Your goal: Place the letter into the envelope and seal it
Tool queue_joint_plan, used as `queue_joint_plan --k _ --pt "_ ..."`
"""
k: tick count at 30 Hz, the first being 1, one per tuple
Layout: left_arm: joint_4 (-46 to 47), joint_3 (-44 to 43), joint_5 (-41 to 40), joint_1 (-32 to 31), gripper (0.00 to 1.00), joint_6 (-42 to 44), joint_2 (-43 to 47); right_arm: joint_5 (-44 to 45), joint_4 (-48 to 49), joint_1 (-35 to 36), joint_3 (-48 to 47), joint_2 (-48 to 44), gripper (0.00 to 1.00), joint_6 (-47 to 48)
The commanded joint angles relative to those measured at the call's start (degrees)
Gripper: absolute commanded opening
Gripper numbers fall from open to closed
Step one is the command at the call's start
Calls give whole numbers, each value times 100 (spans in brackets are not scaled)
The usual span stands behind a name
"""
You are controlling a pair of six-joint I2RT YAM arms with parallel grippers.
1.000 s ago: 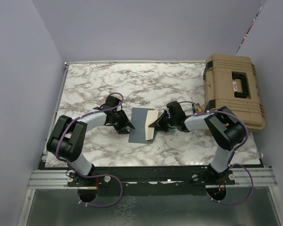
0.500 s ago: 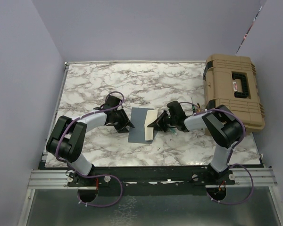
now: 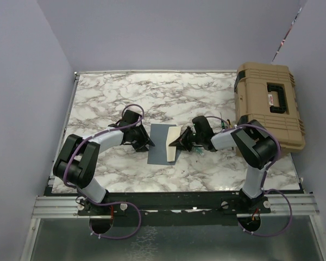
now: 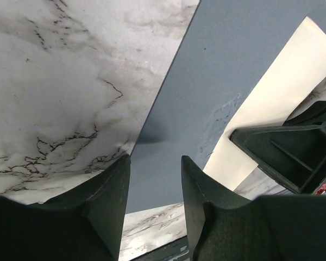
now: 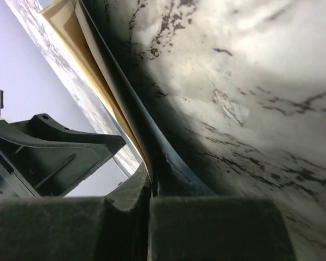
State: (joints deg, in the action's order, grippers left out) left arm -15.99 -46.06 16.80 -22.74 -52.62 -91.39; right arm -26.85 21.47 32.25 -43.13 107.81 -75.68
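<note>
We see the slate blue-grey envelope [image 3: 161, 145] lying flat on the marble counter [image 3: 108, 98] between the two arms; the tan letter [image 3: 174, 134] shows along the envelope's right side, part of it covered by the blue sheet and the rest sticking out to the right. The right hand [image 3: 175, 142] sits at that exposed right edge; in its wrist view the fingers [image 5: 125, 209] are pressed together on the edge of the letter [image 5: 62, 22], which lifts off the counter there. The left hand [image 3: 145, 144] is at the envelope's left edge; its wrist view shows the two fingers [image 4: 106, 196] apart with nothing clamped between them, the envelope [image 4: 223, 76] and the letter [image 4: 285, 95] beyond; a tan hard case [image 3: 269, 106] stands at the counter's right side.
</note>
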Motion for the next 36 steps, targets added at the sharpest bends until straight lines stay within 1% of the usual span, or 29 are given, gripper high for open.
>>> queue_joint_plan --k 1,4,7,12,18,25,26,28,29,31,33,36 --pt "88 -100 -397 -42 44 292 -84 -452 -340 -65 30 381 0 210" --pt "152 -117 -318 -38 44 374 -139 -747 -265 -155 19 481 0 336" --pt "210 -89 -239 -37 44 447 -193 -1063 -315 -167 -186 649 0 491" --pt "265 -96 -158 -45 44 536 -248 -1194 -804 -166 -560 859 0 908" --pt "264 -113 -136 -55 44 649 -364 -916 -1534 -166 -940 916 0 1472" --pt "67 -223 -468 -49 44 766 -335 -424 -2312 -166 -1224 562 0 2108" --pt "43 -244 -479 -55 44 797 -354 -380 -2384 -166 -1243 525 2 2182" --pt "-26 -289 -529 -47 44 863 -368 -280 -2491 -167 -1263 445 18 2283" --pt "-53 -308 -555 -52 45 887 -368 -229 -2536 -166 -1276 412 24 2334" --pt "-120 -358 -590 -46 46 925 -370 -168 -2573 -166 -1279 345 32 2385" --pt "-209 -439 -614 -46 47 977 -352 -179 -2543 -170 -1289 308 35 2421" --pt "-381 -670 -655 -51 47 1099 -286 -155 -2552 -168 -1344 302 35 2482"
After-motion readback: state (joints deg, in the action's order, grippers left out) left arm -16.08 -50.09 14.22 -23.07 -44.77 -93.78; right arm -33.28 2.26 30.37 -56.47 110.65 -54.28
